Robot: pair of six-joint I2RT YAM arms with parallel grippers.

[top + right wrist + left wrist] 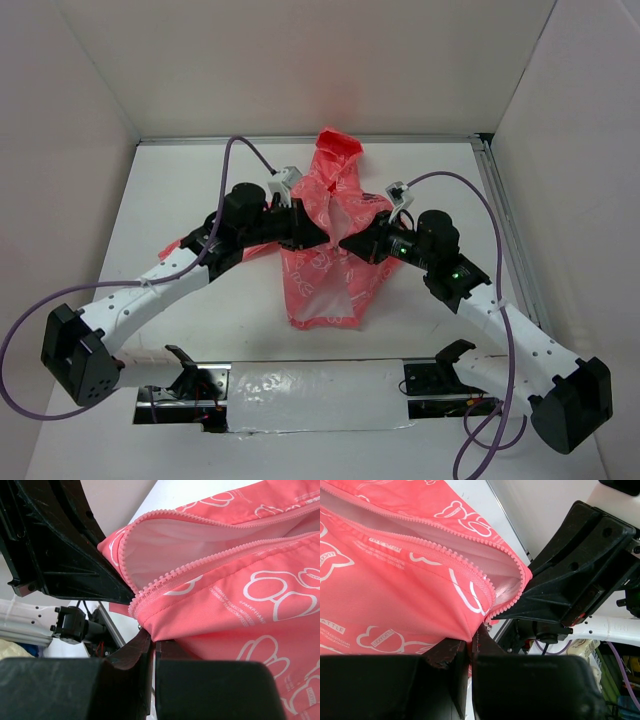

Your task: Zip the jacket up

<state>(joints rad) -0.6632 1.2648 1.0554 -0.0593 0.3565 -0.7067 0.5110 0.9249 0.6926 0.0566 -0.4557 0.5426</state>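
Note:
The coral-pink jacket (pixel 325 285) with white print lies in the middle of the table, hood (pixel 338 146) toward the far wall. Its front is open, showing the white lining and both rows of pink zipper teeth (pixel 470 570). My left gripper (pixel 322 238) and right gripper (pixel 346 243) meet tip to tip over the jacket's middle. In the left wrist view the jacket (pixel 395 590) fills the upper left, and the left gripper (pixel 471 642) is shut on its fabric edge beside the zipper. In the right wrist view the right gripper (pixel 152 641) is shut on the jacket (pixel 240 615) below the zipper teeth (pixel 150 592).
A silver taped strip (pixel 300 385) lies along the near edge between the arm bases. A metal rail (pixel 505 230) runs along the right side. White walls enclose the table on three sides. Purple cables (pixel 245 150) loop off both arms.

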